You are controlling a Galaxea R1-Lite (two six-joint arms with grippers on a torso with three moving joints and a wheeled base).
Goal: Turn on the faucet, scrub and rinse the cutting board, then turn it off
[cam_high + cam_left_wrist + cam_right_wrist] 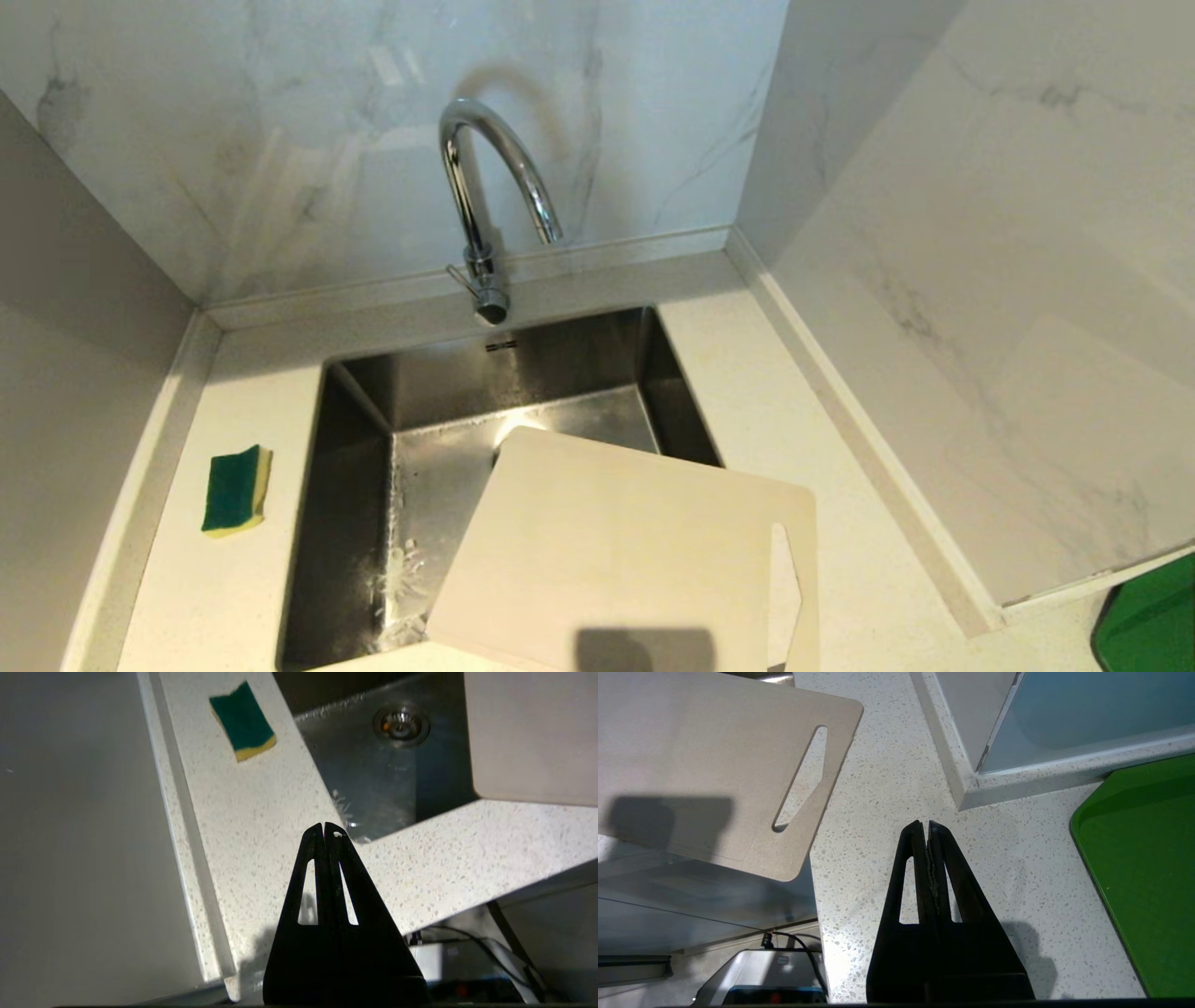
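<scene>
Closest to the wrist cameras, both pincers are pressed together and hold nothing: the left pincer (325, 828) hangs over the front-left edge of the speckled desk (261, 826), near the sink's corner, and the right pincer (924, 826) sits well above the desk to the right of the sink, between the board and a green tray (1139, 868). Neither arm shows in the head view, so exactly how high each stands above the surface cannot be judged. Just beyond them, the cutting board (616, 551) lies slanted across the front right corner of the sink (355, 523), its slot handle (801, 777) over the desk and its far corner jutting out over the basin; that probably keeps it reachable while letting water drain into the basin. Its near edge is cut off by the bottom of the head view, and a dark square shadow falls across it there. On the desk left of the sink rests a green-and-yellow sponge (236, 489), green side up, well apart from the board and on the left arm's side. A drain strainer (401, 722) shows in the basin floor, partly hidden by the board in the head view. Farthest back stands the faucet (490, 201), spout arched over the basin, lever (459, 275) at its base; no stream is visible, so the water looks off.
</scene>
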